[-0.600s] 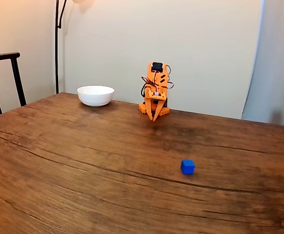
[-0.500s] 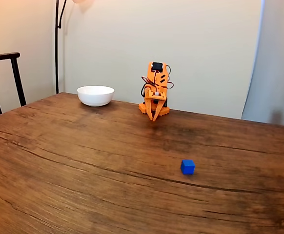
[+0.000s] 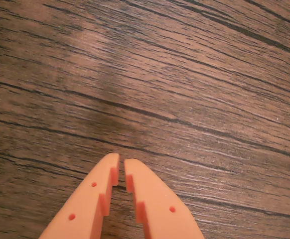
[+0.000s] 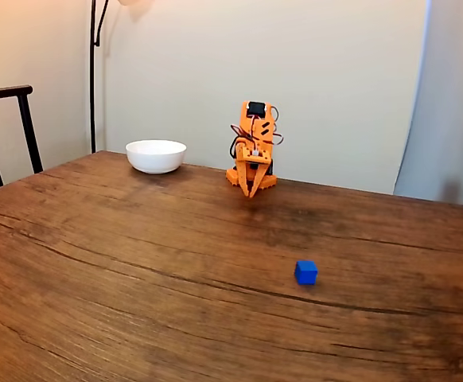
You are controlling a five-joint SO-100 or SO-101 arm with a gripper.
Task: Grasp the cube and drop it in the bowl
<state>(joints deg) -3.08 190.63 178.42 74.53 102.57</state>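
Dark wood grain ran across the tabletop, which filled the lower part of the fixed view beneath a pale wall, with a black chair at the left edge, a thin lamp pole beside it and a grey curtain at the right. On this surface the cube was a tiny, solid, bright-blue block with plain faces, resting flat toward the near right of the fixed view, well apart from everything else. At the far side the bowl stood upright, white, round and shallow with smooth sides, to the left of the orange arm and close to the tabletop's far edge. That arm was folded compactly over its base, its hand pointed down toward the wood just in front of the base. From the wrist view the hand entered from the bottom edge, its two orange fingers nearly together with only a narrow slit between their tips, holding nothing, above bare wood. Between the hand and the cube lay an open stretch of tabletop, and bare wood also lay between the cube and the bowl.
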